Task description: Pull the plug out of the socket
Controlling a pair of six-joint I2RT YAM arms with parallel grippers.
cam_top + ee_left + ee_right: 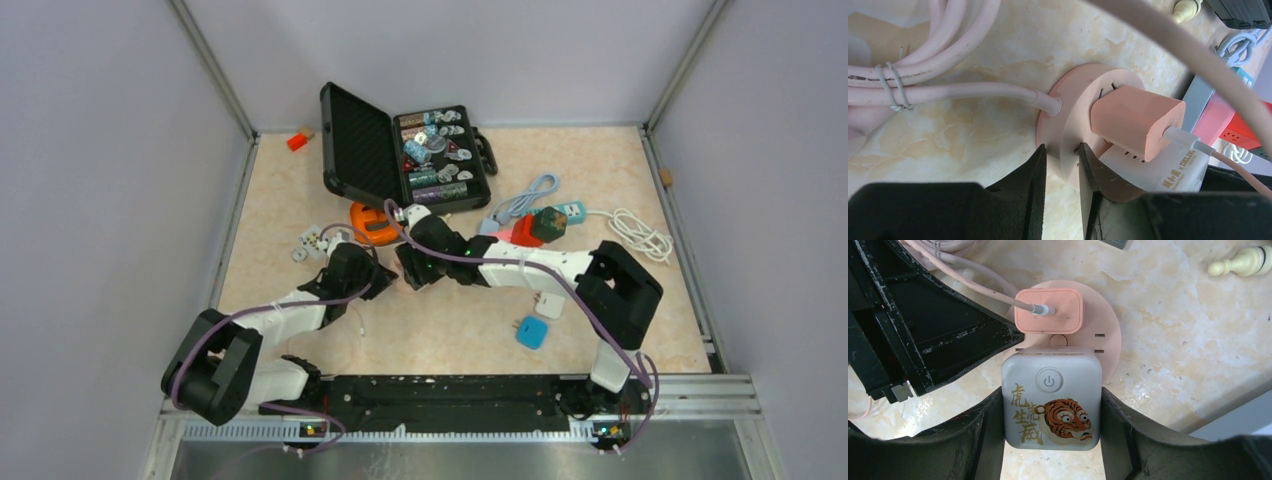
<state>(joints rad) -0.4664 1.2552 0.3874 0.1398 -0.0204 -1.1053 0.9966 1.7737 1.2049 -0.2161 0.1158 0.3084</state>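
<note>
The round pink socket [1068,95] is held tilted over the marbled tabletop [1173,340], near its middle, where the two arms are seen to meet in the top view. Two plugs are seated in its face, side by side. One is a white plug [1048,410], shaped as a cube and printed with a tiger and a power button. The other is a smaller pink plug [1048,310], from which a thin cable is led away. Neither plug has been pulled out yet.

The right pincer [1051,395] is closed around the white plug, with one finger pressed on each of two opposite sides. The left pincer [1062,160] is pinched on the rim of the socket, and the rim is held between its two fingers, just beside the white plug.

A thick pink cable [948,92] is run out of the side of the socket and is bundled with wire ties. A cream chess piece [1240,262] is lying on the tabletop, well apart from the socket. An open black case [400,150] is placed farther back.
</note>
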